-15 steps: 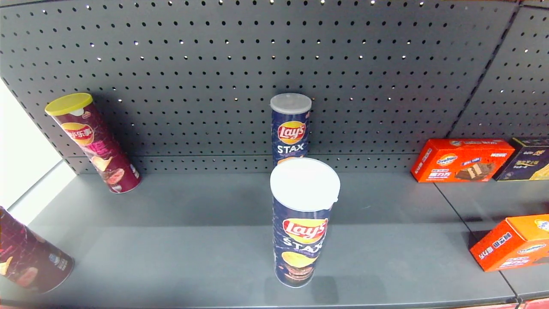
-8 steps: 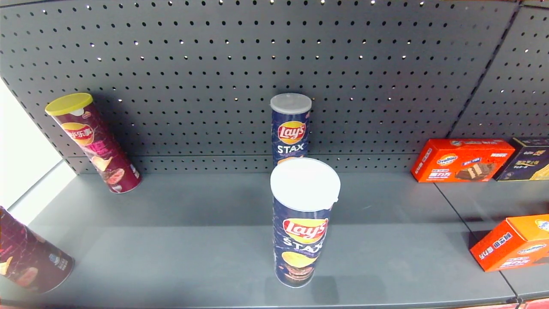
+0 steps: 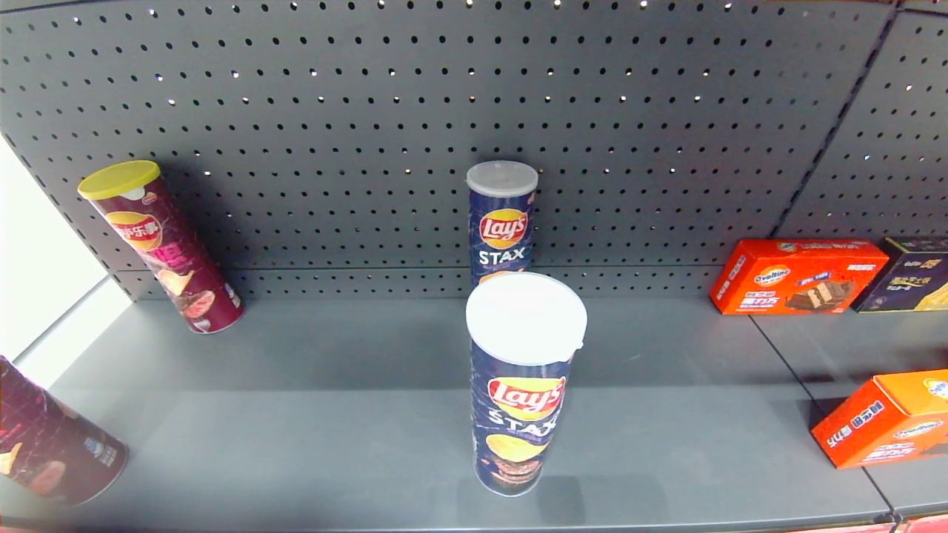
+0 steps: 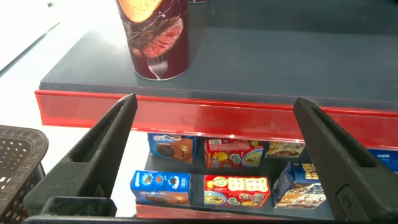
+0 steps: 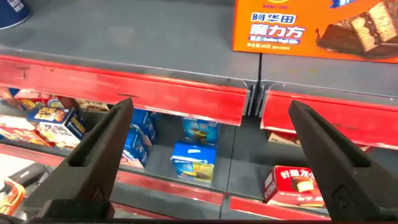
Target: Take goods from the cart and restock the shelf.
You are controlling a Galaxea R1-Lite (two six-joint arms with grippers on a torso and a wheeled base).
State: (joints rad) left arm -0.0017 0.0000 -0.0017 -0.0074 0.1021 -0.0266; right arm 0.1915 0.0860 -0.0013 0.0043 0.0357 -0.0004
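The grey metal shelf board (image 3: 333, 414), with a perforated back panel (image 3: 370, 111), carries the goods. A dark blue chip can with a white plastic lid (image 3: 524, 385) stands upright near the front edge, about at the middle of the board. Behind it, at the back edge against the panel, stands a second dark blue chip can with a clear lid (image 3: 502, 222). At the back left corner stands a maroon chip can with a yellow lid (image 3: 163, 248). At the front left corner there is another maroon chip can (image 3: 52, 444), partly cut off by the frame.

On the neighbouring board to the right, an orange carton box (image 3: 796, 275) lies at the back edge. A dark carton box (image 3: 918, 277) lies just beside it, and a second orange carton box (image 3: 885, 418) lies near the front edge.

The left gripper (image 4: 214, 102) is in front of the shelf near the front left corner, with its jaws wide apart and holding nothing. Past them are the red front strip (image 4: 59, 107) and, lower, small coloured boxes (image 4: 230, 186). A dark lattice basket (image 4: 18, 155) stands beside the shelf there.

The right gripper (image 5: 211, 106) faces the red strip where the two boards meet. Its jaws are also wide apart and hold nothing. Small blue boxes (image 5: 196, 158) lie on the lower level.
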